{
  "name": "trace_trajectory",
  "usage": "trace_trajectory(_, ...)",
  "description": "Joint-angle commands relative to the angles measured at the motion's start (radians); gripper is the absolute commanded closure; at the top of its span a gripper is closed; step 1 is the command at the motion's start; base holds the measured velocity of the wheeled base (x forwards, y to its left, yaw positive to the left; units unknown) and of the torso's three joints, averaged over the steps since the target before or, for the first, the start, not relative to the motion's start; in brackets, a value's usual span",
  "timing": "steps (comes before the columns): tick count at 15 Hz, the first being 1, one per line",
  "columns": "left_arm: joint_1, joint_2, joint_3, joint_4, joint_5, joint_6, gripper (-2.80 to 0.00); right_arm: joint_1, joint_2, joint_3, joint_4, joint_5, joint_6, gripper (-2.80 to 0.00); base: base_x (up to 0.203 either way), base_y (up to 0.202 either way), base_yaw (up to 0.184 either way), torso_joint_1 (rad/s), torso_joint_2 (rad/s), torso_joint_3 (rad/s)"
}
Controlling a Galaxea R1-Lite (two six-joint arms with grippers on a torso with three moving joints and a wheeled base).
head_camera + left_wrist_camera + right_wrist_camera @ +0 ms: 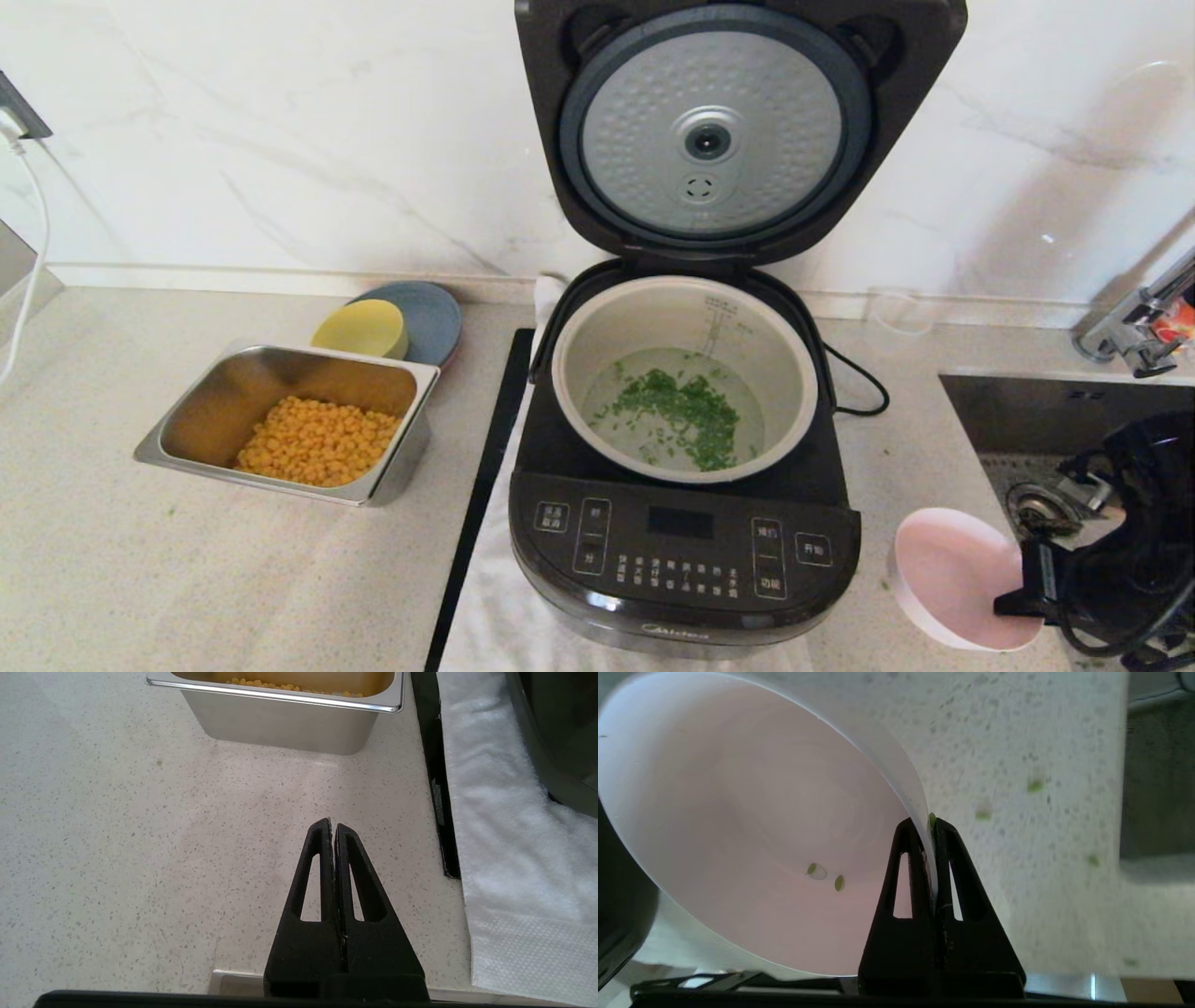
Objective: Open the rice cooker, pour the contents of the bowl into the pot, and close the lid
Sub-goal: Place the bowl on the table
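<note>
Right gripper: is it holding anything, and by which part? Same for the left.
The right gripper is shut on the bowl, pinching its rim, one finger inside and one outside. The left gripper is shut and holds nothing.

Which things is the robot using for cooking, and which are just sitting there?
Using:
glossy black rice cooker
raised black lid
grey-beige inner pot
chopped green bits
pale pink bowl
right gripper

Just sitting:
steel tray of yellow corn
yellow bowl
blue-grey plate

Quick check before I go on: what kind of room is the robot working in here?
Most likely a home kitchen: a speckled stone counter against a marble-look wall, a sink with a tap on the right, and a rice cooker standing open.
</note>
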Motion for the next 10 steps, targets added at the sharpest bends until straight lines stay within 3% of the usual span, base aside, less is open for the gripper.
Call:
trace_trajectory(1, 0.000, 0.001, 0.000, 0.000, 0.000, 0.000, 0.00, -0.001, 0.049, 0.009, -0.007, 0.001, 0.003, 0.00, 0.000, 0.000, 0.000, 0.000, 0.00, 0.000)
trace_trajectory(10, 0.000, 0.001, 0.000, 0.000, 0.000, 0.000, 0.00, -0.010, 0.117, -0.006, -0.097, 0.002, 0.012, 0.00, 0.000, 0.000, 0.000, 0.000, 0.00, 0.000)
